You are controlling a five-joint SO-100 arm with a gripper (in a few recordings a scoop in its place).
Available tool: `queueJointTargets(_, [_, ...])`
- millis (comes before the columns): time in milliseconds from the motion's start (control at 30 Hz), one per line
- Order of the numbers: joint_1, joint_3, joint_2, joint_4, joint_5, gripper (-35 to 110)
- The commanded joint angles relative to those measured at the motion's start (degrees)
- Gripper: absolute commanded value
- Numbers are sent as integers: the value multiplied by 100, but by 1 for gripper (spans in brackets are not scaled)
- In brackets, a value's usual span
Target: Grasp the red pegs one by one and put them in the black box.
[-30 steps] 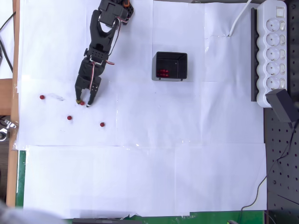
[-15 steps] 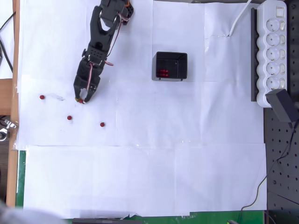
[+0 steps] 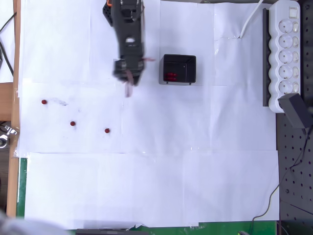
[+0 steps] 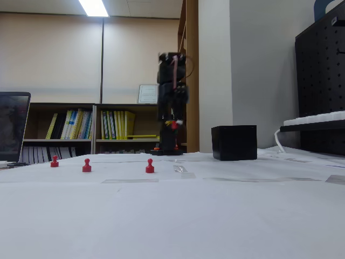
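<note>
Overhead, the hand point(image 3: 128, 90) hangs blurred above the white paper-covered bench point(image 3: 156, 186), just to the nine o'clock side of the black box point(image 3: 179, 69). From the fixed view the hand point(image 4: 173, 125) is raised well off the bench, with a small red spot at its tip, so it looks closed on a red peg point(image 4: 174, 125); the blur keeps the finger gap from showing clearly.

Three red pegs stand loose on the paper, well apart from the hand toward eight o'clock in the overhead view: one far out at point(image 3: 44, 102), one at point(image 3: 72, 123), and one at point(image 3: 106, 130). In the fixed view they stand upright in a row at point(image 4: 54, 161), point(image 4: 87, 165) and point(image 4: 150, 165).

The box sits toward twelve o'clock of the bench's middle in the overhead view, open side up, with a red cluster of pegs point(image 3: 170, 76) inside near its nine o'clock wall. A white power strip point(image 3: 286, 54) lies along the three o'clock edge.
</note>
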Motion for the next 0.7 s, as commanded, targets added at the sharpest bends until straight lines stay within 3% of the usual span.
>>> queueJointTargets(0, [-1274,896,-448,229,-668,0])
queueJointTargets(300, [-2751,422,114,-598,-1354,0])
queueJointTargets(667, [-2461,-1354,466,-2338,-1213,4])
